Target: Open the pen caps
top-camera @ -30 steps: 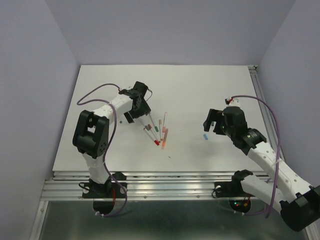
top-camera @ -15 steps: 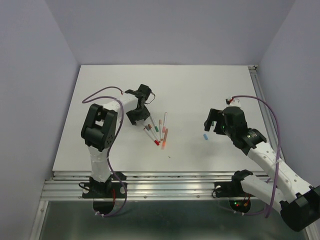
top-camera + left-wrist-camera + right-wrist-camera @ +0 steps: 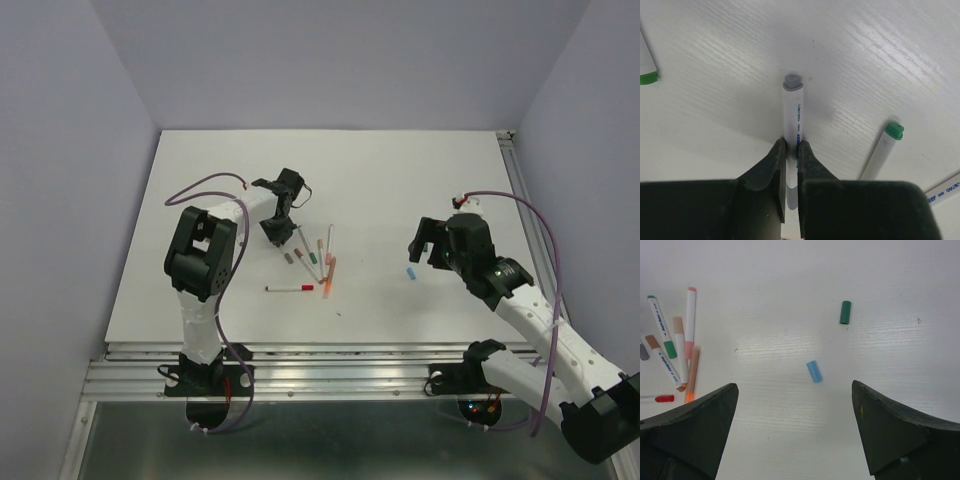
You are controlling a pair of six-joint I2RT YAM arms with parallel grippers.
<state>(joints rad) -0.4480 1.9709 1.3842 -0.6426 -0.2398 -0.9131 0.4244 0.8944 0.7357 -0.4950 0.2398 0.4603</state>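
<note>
My left gripper [image 3: 791, 145] is shut on a white pen barrel [image 3: 792, 112] that lies on the table, its grey end [image 3: 792, 82] pointing away from me. From above, the left gripper [image 3: 275, 232] sits at the left edge of the pen cluster [image 3: 318, 258]. One red-capped pen [image 3: 290, 288] lies apart, crosswise, nearer the front. One green pen cap sits on a neighbouring pen. A loose blue cap [image 3: 814, 371] and a loose green cap [image 3: 845, 312] lie ahead of my right gripper [image 3: 794, 386], which is open and holds nothing.
The white table [image 3: 400, 180] ends in a metal rail [image 3: 320, 352] at the front, and grey walls stand on three sides. In the right wrist view, several capped pens [image 3: 682, 347] fan out at the far left.
The left gripper has shut on the white pen barrel. The red-capped pen has swung out of the cluster and now lies crosswise nearer the front. The right arm has not moved.
</note>
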